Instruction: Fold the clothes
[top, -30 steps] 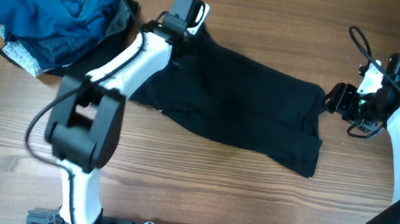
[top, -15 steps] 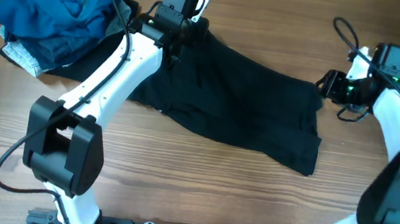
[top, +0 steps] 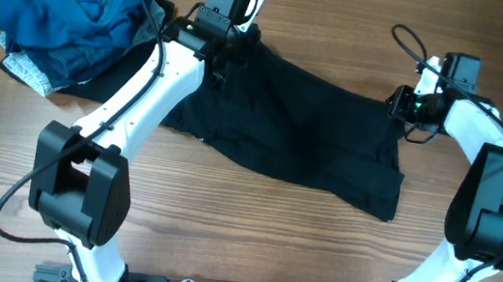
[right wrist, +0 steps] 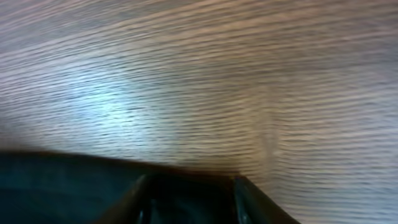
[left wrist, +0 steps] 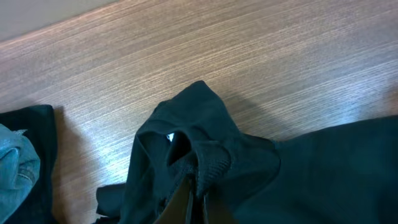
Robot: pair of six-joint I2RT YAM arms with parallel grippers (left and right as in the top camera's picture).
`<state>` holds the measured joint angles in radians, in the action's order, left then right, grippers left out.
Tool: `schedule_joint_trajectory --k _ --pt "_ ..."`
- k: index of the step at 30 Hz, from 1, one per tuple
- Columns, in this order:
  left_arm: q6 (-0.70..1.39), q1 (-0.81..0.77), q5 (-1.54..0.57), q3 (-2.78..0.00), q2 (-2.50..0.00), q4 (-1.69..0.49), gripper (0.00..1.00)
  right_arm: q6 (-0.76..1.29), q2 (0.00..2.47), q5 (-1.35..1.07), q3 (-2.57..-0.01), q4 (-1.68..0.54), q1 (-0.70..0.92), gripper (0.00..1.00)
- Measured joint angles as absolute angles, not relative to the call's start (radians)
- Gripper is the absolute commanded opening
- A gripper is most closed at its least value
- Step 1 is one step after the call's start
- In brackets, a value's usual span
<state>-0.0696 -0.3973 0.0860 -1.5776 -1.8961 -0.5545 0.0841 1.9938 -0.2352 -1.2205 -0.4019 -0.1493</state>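
Observation:
A black garment [top: 302,128] lies spread across the middle of the wooden table. My left gripper [top: 223,52] is at its far left corner. In the left wrist view the left gripper [left wrist: 198,198] is shut on a bunched fold of the black garment [left wrist: 205,149], which is lifted off the wood. My right gripper [top: 398,105] is at the garment's far right corner. In the right wrist view the right gripper [right wrist: 191,186] is partly open and closing, with the dark cloth [right wrist: 62,186] edge lying between them.
A pile of blue clothes [top: 75,1] lies at the far left, with a pale patterned cloth [top: 29,73] under its edge. Blue cloth [left wrist: 15,165] shows at the left of the left wrist view. A cable [top: 411,40] loops behind the right arm.
My right gripper has moved left to the garment's far right corner. My left arm shifted its pose a second ago and has stayed at the left corner since.

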Motion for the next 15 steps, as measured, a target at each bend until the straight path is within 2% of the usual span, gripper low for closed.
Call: schedule_joint_trajectory --k 2,9,15 --pt "-0.07 -0.397 0.086 -1.578 -1.896 -0.562 0.04 0.084 1.994 -0.236 -1.222 -0.424 -0.141 0.05" --pt "-0.07 -0.397 0.086 -1.578 -1.896 -0.565 0.04 0.084 1.999 -0.235 -1.258 -0.519 -0.141 0.04" --pt "-0.07 -0.379 0.086 -1.584 -1.897 -0.463 0.04 0.068 1.989 -0.235 -1.572 -0.787 -0.158 0.04"
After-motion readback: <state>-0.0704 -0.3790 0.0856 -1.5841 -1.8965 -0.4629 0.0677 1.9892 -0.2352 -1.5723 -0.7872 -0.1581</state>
